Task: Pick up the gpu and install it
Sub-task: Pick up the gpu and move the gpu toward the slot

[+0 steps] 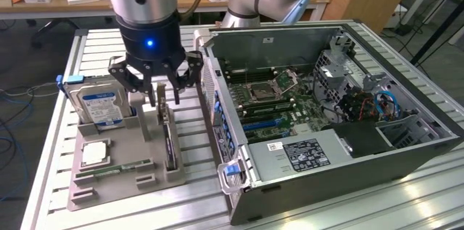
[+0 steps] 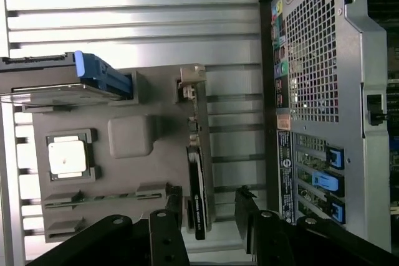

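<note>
Hanging low over the grey holder (image 1: 123,186) with the pincer (image 1: 165,97) spread wide, pinching nothing. Coming in right above the gpu (image 1: 169,148), with one slim finger (image 1: 154,97) to each side of the card's top edge. No squeeze on it.

Standing thin and upright on its long edge in a slot, along the holder's side nearest the computer case (image 1: 326,132). Not lifted, not in the case.

Looking down through the wrist view: edge-on over the gpu (image 2: 196,179), with the pincer (image 2: 210,210) open around one end of the card and dark fingers (image 2: 173,210) flanking it close on either side.

Sharing the holder (image 2: 131,135) with a hard drive (image 1: 101,107) propped upright at the far end, a square processor chip (image 1: 94,154) lying flat, and a narrow memory stick (image 1: 116,168) in its own groove.

All resting on the slatted metal bench (image 1: 195,208), with the case on the exterior view's right of the holder, open side up, motherboard (image 1: 279,105) in plain sight.
</note>
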